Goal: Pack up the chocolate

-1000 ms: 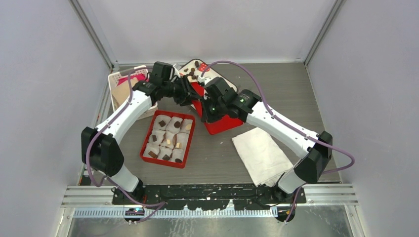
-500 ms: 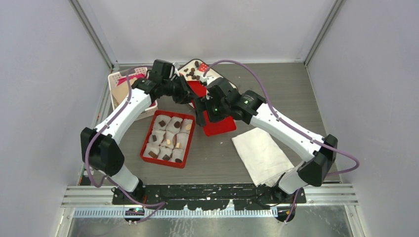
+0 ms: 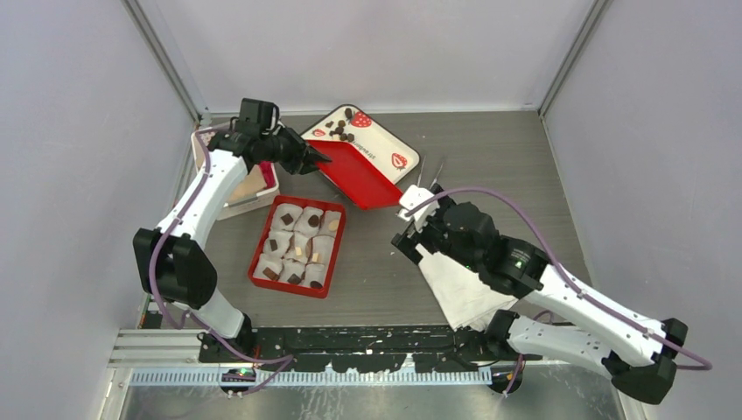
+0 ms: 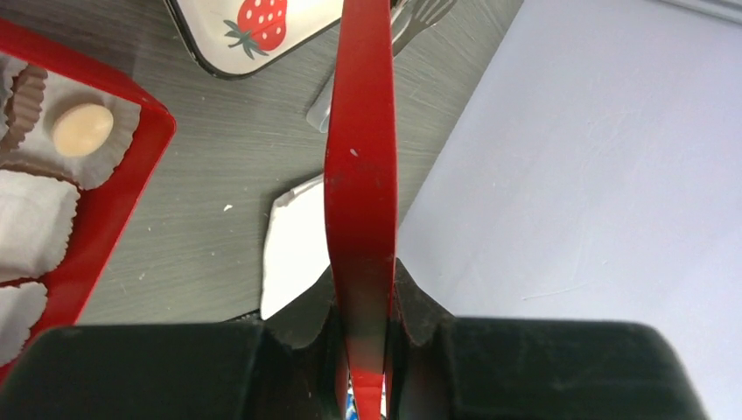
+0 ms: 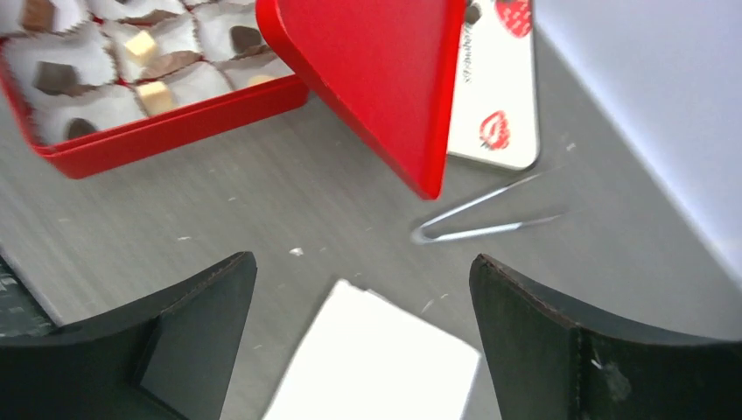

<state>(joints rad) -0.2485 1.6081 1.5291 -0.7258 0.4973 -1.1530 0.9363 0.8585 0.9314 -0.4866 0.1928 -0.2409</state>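
At the near side of the tabletop (image 3: 376, 262), a folded white cloth (image 3: 464, 280) is seen lying flat. The right pincer (image 3: 409, 223) is held above the cloth's far-left corner. Its jaws are spread wide and nothing is held between them, as is shown plainly in the right wrist view (image 5: 363, 262).

To the left of the cloth, a red box (image 3: 297, 289) is set on the tabletop, well apart from the cloth. It is filled with white crinkled paper cups (image 3: 289, 210). Chocolate (image 3: 284, 219) is seen in many of these cups, mostly dark brown pieces with a few pale ones among them; a pale round piece (image 4: 81, 129) is shown close up in the left wrist view.

Beyond the box, a red lid (image 3: 363, 175) is gripped by its thin edge in the left pincer (image 3: 313, 160), whose jaws are clamped on both faces of it. The lid is held tilted, with one corner pointed down toward the tabletop; whether that corner touches cannot be told. A pair of metal tweezers (image 3: 430, 175) is laid just to the right of the lid.

Farther back, a white tray (image 3: 385, 144) printed with red strawberries is partly covered by the lid. A small cluster of loose dark pieces (image 3: 339, 131) is left at its far end. At the far left, a white basket (image 3: 236, 208) is seen under the left arm.
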